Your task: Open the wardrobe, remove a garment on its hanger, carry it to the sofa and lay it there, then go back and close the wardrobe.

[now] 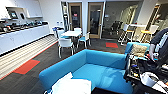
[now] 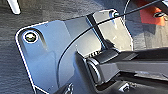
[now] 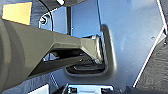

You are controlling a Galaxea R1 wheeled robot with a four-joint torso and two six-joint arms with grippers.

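White soft cloth, the garment [image 1: 71, 86], lies crumpled on the near left of the sofa [image 1: 100, 65], a smooth, rounded, bright blue upholstered piece. Whether either pincer is wide or narrow, I cannot tell.

Bright, even indoor light, all views soft and blurred, glare on the sofa [image 1: 100, 72] seat.

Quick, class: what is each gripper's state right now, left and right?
Left gripper: cannot be told from these views.
Right gripper: cannot be told either.
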